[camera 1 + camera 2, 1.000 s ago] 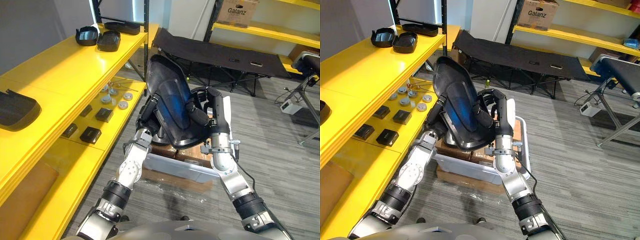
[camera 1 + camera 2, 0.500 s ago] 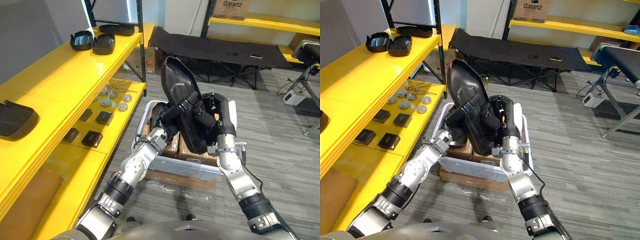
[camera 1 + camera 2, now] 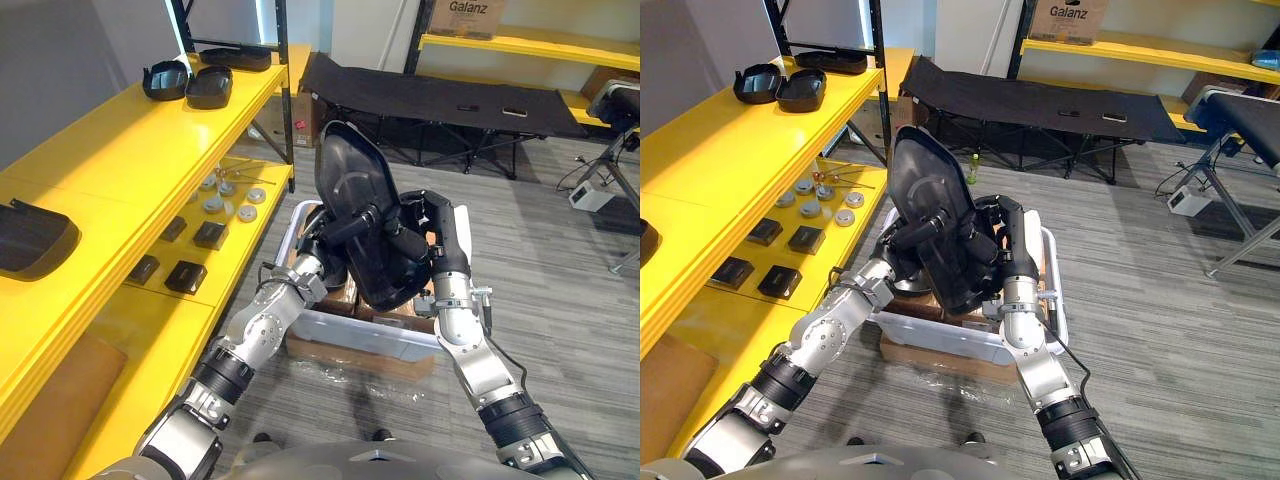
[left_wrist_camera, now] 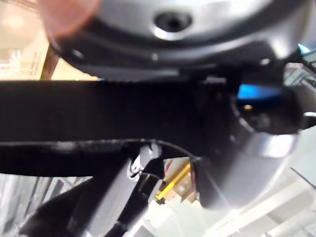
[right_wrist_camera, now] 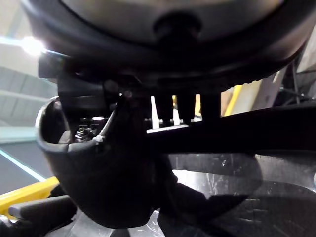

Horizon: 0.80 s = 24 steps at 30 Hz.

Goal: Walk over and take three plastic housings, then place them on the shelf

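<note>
Your left hand (image 3: 352, 220) curls its fingers across the hollow face of the black plastic housing (image 3: 348, 175), and your right hand (image 3: 412, 240) grips the lower edge opposite, so the shell stands nearly upright above the white bin (image 3: 372, 337). It looks smooth and top-heavy: a slack grip could let it pivot and drop, and a hurried turn could knock it against the yellow shelf (image 3: 130, 160) on your left, where other housings (image 3: 190, 80) lie. A black folding cot (image 3: 430, 100) stands behind on the grey plank floor (image 3: 570, 300).
</note>
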### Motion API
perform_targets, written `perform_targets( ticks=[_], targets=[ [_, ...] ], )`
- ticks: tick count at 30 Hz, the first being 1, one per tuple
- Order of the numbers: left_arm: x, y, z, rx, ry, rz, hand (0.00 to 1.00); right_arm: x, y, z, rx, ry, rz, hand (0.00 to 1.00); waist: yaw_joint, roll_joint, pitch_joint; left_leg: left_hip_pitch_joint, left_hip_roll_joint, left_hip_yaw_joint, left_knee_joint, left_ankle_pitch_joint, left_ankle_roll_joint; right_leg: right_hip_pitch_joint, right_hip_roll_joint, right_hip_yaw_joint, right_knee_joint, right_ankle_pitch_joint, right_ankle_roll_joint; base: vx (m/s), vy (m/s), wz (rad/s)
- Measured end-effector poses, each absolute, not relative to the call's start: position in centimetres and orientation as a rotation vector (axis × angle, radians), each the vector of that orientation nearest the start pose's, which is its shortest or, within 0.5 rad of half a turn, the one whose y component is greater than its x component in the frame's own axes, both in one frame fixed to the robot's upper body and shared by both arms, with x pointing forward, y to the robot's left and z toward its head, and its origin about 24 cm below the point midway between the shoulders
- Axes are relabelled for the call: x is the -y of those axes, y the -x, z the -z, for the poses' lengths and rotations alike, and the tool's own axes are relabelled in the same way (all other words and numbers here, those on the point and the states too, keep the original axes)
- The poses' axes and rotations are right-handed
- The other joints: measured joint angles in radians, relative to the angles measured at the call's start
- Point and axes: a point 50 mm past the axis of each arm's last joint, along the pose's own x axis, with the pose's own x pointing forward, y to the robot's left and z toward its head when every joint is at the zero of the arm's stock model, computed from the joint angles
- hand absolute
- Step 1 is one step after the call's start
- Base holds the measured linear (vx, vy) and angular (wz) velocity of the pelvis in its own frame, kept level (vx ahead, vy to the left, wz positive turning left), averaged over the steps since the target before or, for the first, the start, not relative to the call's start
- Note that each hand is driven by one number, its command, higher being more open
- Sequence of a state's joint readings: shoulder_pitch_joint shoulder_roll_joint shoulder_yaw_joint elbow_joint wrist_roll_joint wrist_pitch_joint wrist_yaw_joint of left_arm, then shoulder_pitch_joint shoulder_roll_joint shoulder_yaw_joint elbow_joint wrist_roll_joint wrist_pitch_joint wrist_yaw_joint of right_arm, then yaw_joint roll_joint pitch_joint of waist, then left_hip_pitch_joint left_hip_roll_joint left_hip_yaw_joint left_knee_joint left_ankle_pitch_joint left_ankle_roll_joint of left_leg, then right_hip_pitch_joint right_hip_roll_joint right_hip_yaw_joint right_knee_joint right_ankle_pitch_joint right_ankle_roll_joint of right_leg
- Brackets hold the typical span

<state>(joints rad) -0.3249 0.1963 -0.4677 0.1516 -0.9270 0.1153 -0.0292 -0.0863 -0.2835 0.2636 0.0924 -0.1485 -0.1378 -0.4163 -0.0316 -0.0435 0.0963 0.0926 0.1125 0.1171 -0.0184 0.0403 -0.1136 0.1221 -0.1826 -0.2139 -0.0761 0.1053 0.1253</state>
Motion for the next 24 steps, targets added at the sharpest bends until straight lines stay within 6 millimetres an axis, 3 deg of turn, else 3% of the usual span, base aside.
perform_targets(
  ticks=[6,7,15,20,24],
  targets=[
    [-5.6,-28.2,-5.8,-0.226,0.524,0.550,0.00,15.3,-26.5,-5.2,0.170,0.414,0.115,0.00,0.000,0.003,0.000,0.000,0.000,-0.001,0.001,-0.001,0.000,0.001,0.000,0.000,0.000,0.000,0.000,0.00,0.000,0.00],
    [-5.6,-28.2,-5.8,-0.223,0.525,0.549,0.00,15.3,-26.5,-5.3,0.171,0.414,0.114,1.00,0.001,0.004,0.001,0.000,0.000,-0.001,0.001,-0.001,0.000,0.001,0.000,0.000,0.000,0.000,0.000,0.00,0.000,0.00],
    [-6.3,-28.0,-5.8,-0.162,0.565,0.477,0.00,14.2,-27.3,-6.1,0.223,0.449,0.093,1.00,0.004,0.016,0.001,0.001,0.003,-0.002,0.002,-0.001,0.000,0.001,0.004,0.001,-0.001,0.000,0.000,0.00,0.000,0.00],
    [-7.5,-26.4,-6.6,-0.083,0.610,0.358,0.00,13.1,-27.6,-7.2,0.307,0.411,0.083,1.00,0.006,0.021,-0.001,0.003,0.002,-0.002,-0.002,0.001,-0.002,0.000,0.005,0.001,-0.001,0.000,0.000,0.00,0.000,0.00],
    [-8.7,-26.0,-7.5,0.018,0.484,0.186,0.00,12.1,-27.4,-7.8,0.352,0.358,0.053,1.00,0.006,0.024,-0.002,0.005,0.002,-0.002,-0.006,0.002,-0.002,0.000,0.006,0.000,-0.001,-0.001,-0.002,0.00,0.000,0.00]
  ],
)
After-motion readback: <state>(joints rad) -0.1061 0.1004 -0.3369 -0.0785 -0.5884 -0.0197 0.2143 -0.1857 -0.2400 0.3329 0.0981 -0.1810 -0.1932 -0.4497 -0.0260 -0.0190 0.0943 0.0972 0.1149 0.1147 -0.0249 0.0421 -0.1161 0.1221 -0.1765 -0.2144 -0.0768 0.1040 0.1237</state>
